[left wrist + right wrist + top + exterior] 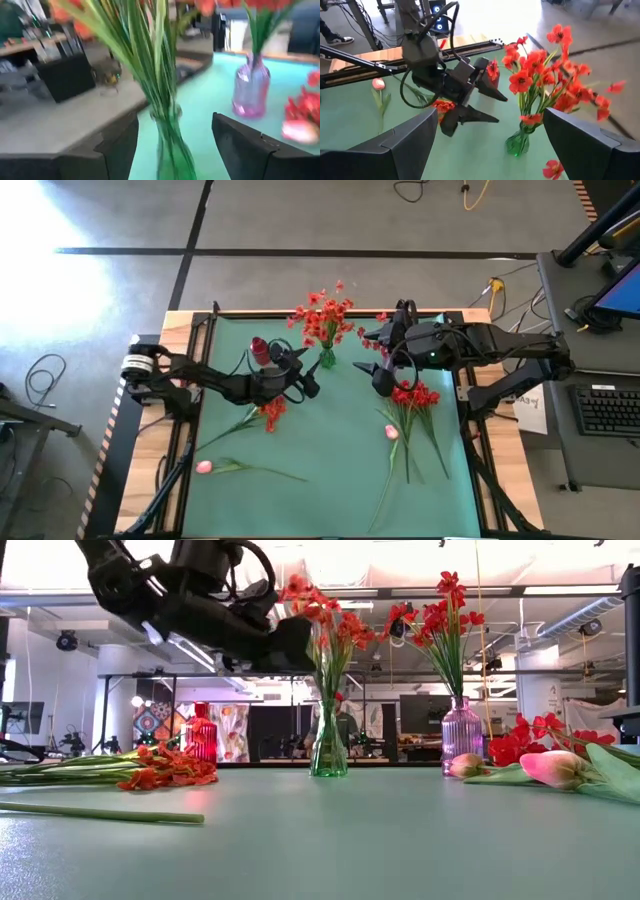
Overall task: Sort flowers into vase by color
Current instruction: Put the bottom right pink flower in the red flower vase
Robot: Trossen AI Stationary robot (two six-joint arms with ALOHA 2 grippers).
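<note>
A green glass vase holds orange-red flowers upright. My left gripper is open and level just left of it; in the left wrist view its fingers stand on either side of the vase without touching. My right gripper is open above the table, right of the green vase. A purple vase holds deep red flowers. Loose stems lie flat on the mat: an orange-red bunch, a deep red bunch, and pink buds.
A small red vase stands behind my left arm near the mat's far side. The green mat has free room in its near middle. Wooden table edges and black frame rails run along both sides.
</note>
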